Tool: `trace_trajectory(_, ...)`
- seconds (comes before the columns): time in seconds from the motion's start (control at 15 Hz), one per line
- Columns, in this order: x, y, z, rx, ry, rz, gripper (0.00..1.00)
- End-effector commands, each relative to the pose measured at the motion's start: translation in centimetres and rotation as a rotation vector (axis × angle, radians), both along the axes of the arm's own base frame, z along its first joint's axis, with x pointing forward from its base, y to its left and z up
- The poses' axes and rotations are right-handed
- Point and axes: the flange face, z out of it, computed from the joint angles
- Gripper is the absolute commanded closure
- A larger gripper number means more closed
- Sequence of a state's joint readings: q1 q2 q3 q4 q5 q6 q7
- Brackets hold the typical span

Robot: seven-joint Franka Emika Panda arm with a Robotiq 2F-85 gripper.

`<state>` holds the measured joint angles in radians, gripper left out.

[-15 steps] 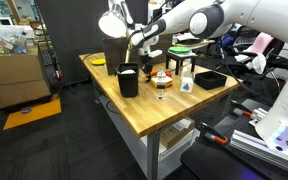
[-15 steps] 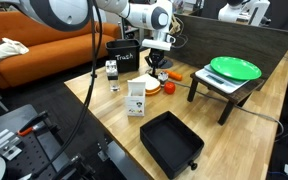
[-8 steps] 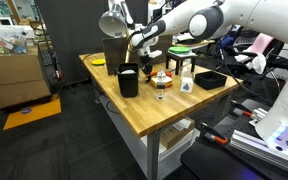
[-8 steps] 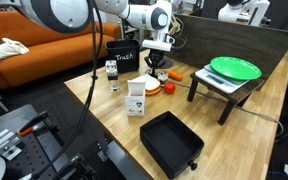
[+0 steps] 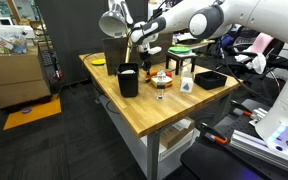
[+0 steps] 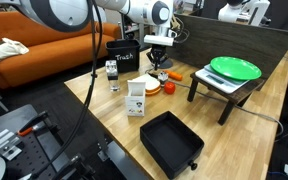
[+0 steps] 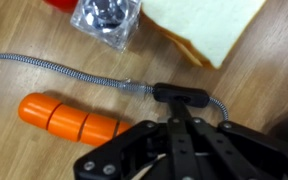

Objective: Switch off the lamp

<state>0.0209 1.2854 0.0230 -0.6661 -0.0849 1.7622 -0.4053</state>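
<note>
The lamp [image 5: 112,22] has a rounded grey dome shade on a thin arm at the back of the wooden table [image 5: 144,112], and the shade looks dull. Its braided cable runs across the tabletop in the wrist view, with a black inline switch [image 7: 179,96] on it. My gripper [image 7: 179,112] is shut, and its fingertips point down just over that switch. In both exterior views the gripper [image 5: 147,48] [image 6: 159,52] hangs a little above the table among small items. It holds nothing.
An orange carrot-like toy [image 7: 69,118], a bread slice [image 7: 209,30] and a shiny glass [image 7: 106,20] lie near the switch. A black rectangular container [image 5: 128,80], a white carton [image 6: 136,98], a black tray [image 6: 171,140] and a green plate on a stand [image 6: 234,68] are also on the table.
The lamp shade was bright white one second ago and is dull grey since. My gripper has lifted slightly off the tabletop.
</note>
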Motion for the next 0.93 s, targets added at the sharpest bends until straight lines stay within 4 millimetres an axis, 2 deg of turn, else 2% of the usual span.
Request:
trace_trajectory(0.0, 0.4, -0.1, 2.0, -0.025, -0.027, -0.011, 1.0)
trace_trajectory(0.27, 0.9, 0.6, 5.1, -0.017, -0.079, -0.013, 1.0)
trace_trajectory(0.47, 0.8, 0.4, 7.0, -0.034, -0.107, -0.037, 1.0)
trace_trajectory(0.6, 0.3, -0.3, 7.2, -0.05, -0.107, -0.041, 1.0)
trace_trajectory(0.87, -1.5, -1.7, 5.9, -0.081, -0.083, -0.052, 1.0)
